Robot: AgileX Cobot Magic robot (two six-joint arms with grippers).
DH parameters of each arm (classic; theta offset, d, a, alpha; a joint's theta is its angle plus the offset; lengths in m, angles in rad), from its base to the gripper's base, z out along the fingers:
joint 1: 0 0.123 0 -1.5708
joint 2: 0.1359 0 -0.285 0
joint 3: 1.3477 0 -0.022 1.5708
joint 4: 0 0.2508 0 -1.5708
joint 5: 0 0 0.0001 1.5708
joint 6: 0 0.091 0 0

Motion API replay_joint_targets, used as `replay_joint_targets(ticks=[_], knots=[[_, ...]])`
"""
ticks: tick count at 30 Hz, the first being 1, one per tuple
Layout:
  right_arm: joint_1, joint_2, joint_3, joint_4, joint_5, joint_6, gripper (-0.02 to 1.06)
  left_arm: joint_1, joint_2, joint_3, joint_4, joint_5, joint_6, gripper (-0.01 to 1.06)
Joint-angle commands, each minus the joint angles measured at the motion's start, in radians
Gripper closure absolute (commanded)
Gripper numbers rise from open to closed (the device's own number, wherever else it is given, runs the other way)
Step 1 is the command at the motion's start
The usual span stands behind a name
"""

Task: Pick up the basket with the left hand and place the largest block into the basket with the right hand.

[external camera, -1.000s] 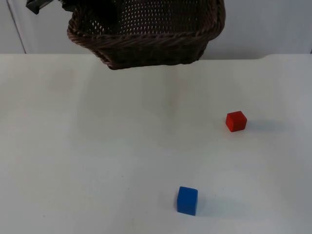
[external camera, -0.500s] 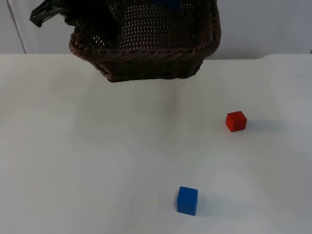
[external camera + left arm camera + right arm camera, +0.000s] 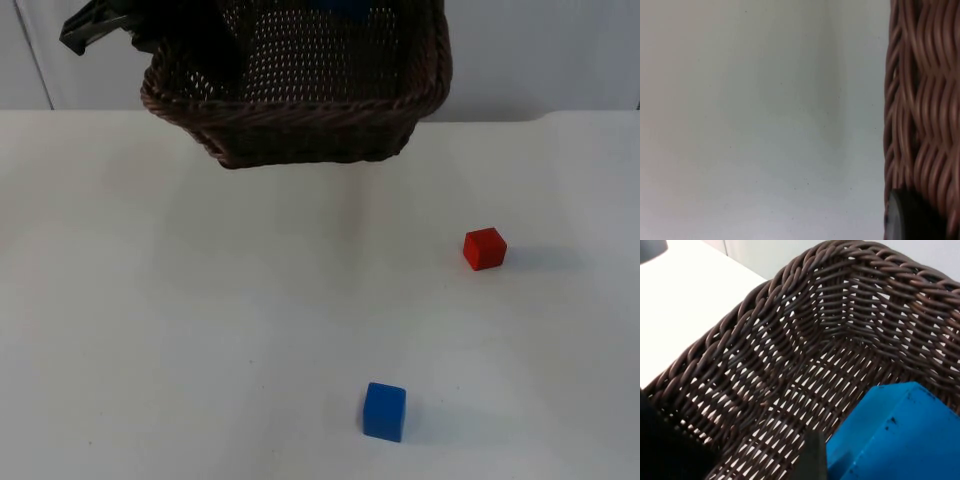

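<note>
Basket (image 3: 300, 90), held aloft by the clenched left claw (image 3: 150, 30), had steadied; right claw (image 3: 815, 460), grasping the big block (image 3: 890, 435), hung inside it, release pending.

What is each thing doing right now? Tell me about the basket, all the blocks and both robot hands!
basket: lifted off the table, tilted.
large blue block: held over the basket's inside.
small blue block: resting on the table.
red block: resting on the table.
left gripper: gripping the basket's wall.
right gripper: holding the large blue block.
</note>
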Motion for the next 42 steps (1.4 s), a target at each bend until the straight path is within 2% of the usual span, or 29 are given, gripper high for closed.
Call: replay_joint_targets(ticks=[1, 3, 13, 17, 21, 26, 42], knots=[[-0.005, -0.007, -0.009, 0.003, -0.017, -0.005, 0.35, 0.002, -0.011, -0.007, -0.026, -0.004, -0.005, 1.05], [-0.005, -0.019, -0.009, 0.003, -0.017, -0.005, 0.32, 0.002, -0.011, -0.007, -0.026, 0.002, -0.005, 1.05], [-0.005, -0.175, -0.009, 0.003, -0.033, -0.005, 0.32, 0.002, -0.011, -0.007, -0.026, 0.004, -0.005, 1.05], [-0.005, -0.243, -0.009, -0.001, 0.001, -0.005, 0.32, 0.002, -0.011, -0.007, -0.026, 0.004, -0.005, 1.05], [-0.005, -0.332, -0.009, -0.058, 0.1, -0.001, 0.32, 0.002, -0.011, -0.007, -0.021, 0.002, -0.005, 1.05], [-0.005, -0.371, -0.009, -0.076, 0.164, -0.001, 0.32, 0.002, -0.011, -0.007, -0.014, 0.002, -0.005, 1.05], [-0.005, -0.436, -0.009, -0.047, 0.268, -0.001, 0.32, 0.002, 0.012, 0.006, 0.021, -0.012, -0.005, 1.05]])
